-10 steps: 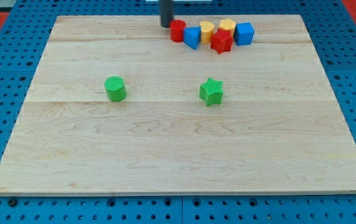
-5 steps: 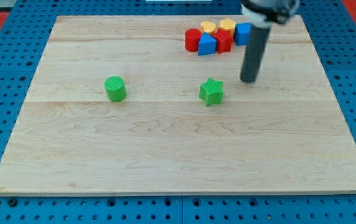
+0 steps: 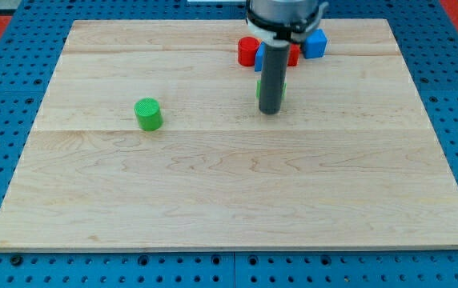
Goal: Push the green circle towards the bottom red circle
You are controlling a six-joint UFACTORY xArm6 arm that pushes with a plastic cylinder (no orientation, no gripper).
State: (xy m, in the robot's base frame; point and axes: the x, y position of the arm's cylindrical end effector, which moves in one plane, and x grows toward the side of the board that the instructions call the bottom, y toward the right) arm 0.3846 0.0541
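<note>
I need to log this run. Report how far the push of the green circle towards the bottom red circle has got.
Nothing looks done: the green circle block sits alone at the view's left, far from the red circle block in the cluster at the top. In hand: my tip is down at the green star block, mostly hiding it, well right of the circle. Left: reach the circle and push it up-right.

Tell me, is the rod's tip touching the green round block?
Apart. The camera view shows bare wooden board between my tip and the green circle.
</note>
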